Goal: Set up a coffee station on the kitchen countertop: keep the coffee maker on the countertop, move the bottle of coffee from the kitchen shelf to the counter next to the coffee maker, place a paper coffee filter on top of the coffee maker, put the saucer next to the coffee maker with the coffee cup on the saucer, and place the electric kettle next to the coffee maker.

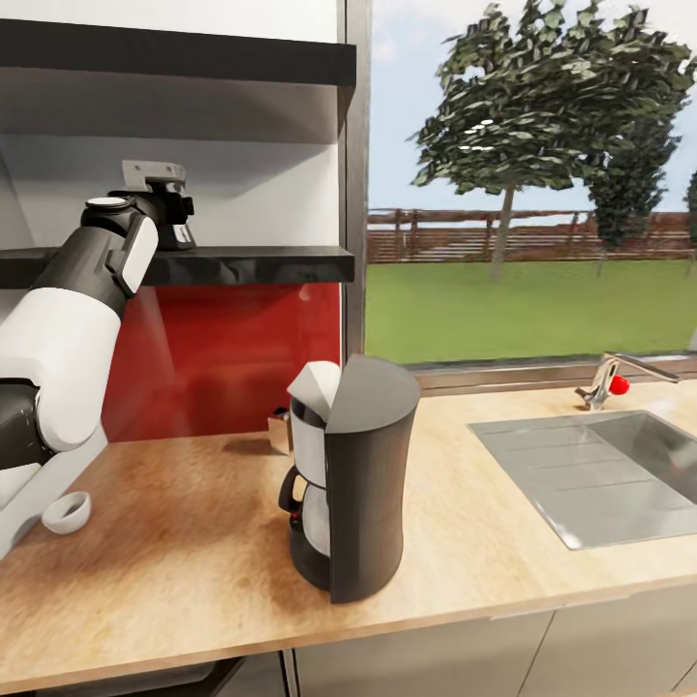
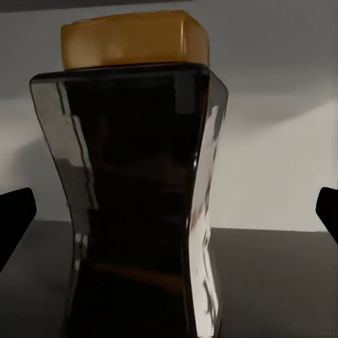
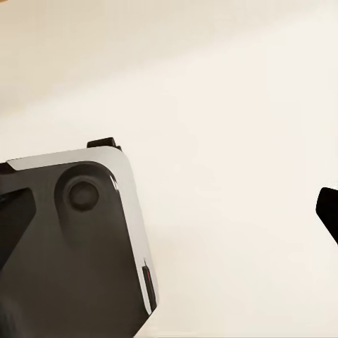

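The bottle of coffee [image 2: 137,204], dark with an orange-tan cap, stands on the lower kitchen shelf [image 1: 252,263]. My left gripper [image 2: 169,217] is open, one fingertip on each side of the bottle and not touching it. In the head view the left gripper [image 1: 166,215] is raised to that shelf and covers the bottle. The coffee maker [image 1: 360,484] stands on the kitchen countertop [image 1: 184,571], with a white piece [image 1: 316,387], perhaps the paper coffee filter, at its top. The white coffee cup [image 1: 66,511] sits at the counter's left. Saucer and electric kettle are out of view. My right gripper [image 3: 169,211] is open.
A steel sink [image 1: 600,474] with a faucet [image 1: 608,379] lies at the counter's right, under a window. A small tan object [image 1: 280,428] stands behind the coffee maker by the red backsplash. A second black shelf [image 1: 194,53] hangs above. The robot's own body [image 3: 77,246] shows in the right wrist view.
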